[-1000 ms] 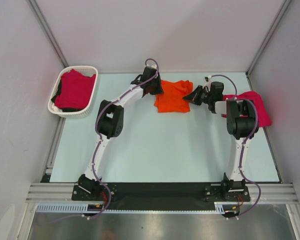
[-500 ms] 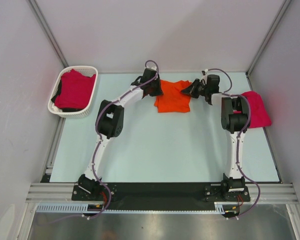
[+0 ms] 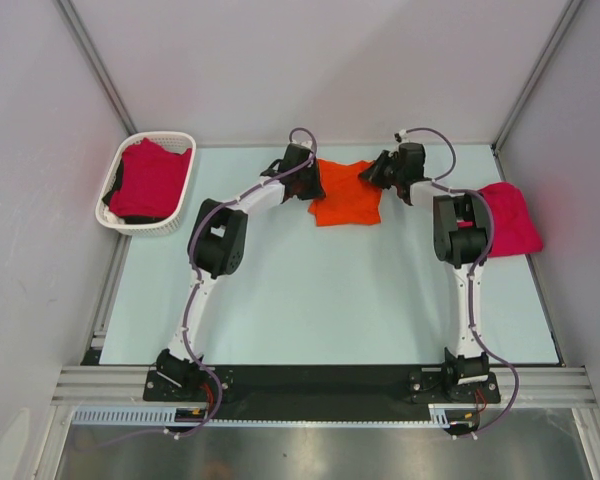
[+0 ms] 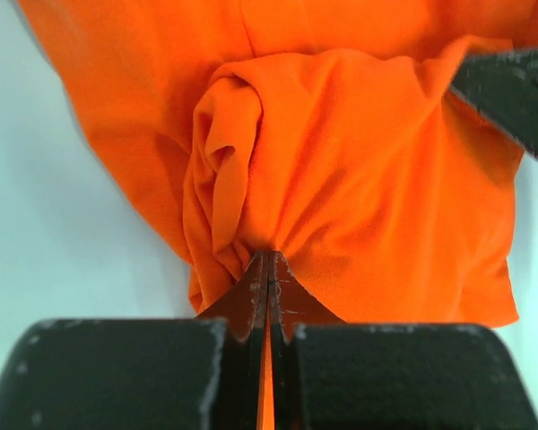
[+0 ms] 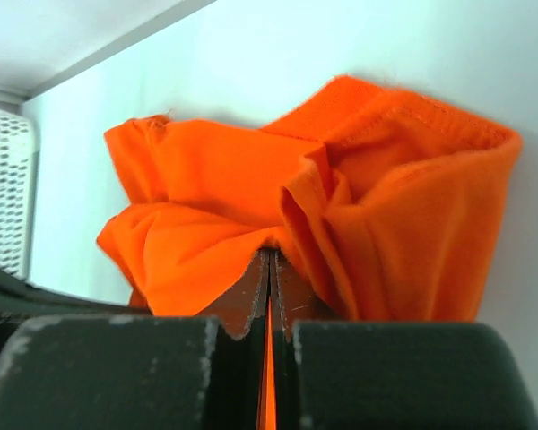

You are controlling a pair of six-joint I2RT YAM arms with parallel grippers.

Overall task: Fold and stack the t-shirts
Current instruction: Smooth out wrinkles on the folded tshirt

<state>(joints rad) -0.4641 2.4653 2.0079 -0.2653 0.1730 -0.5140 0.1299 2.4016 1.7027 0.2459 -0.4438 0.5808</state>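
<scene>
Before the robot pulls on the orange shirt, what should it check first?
1. Left jaws pinching the orange shirt: ok, shut on a fold of cloth.
2. Right jaws pinching the same shirt: ok, shut on its other side.
3. Orange shirt lying flat: not ok, bunched and wrinkled.
4. Pink shirt on the right apart from the orange one: ok.
5. That pink shirt folded neatly: cannot tell, the right arm hides part of it.
6. Basket out of the way: ok, off at the table's far left corner.

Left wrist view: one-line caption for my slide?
Left gripper shut on bunched orange t-shirt over the pale table.
</scene>
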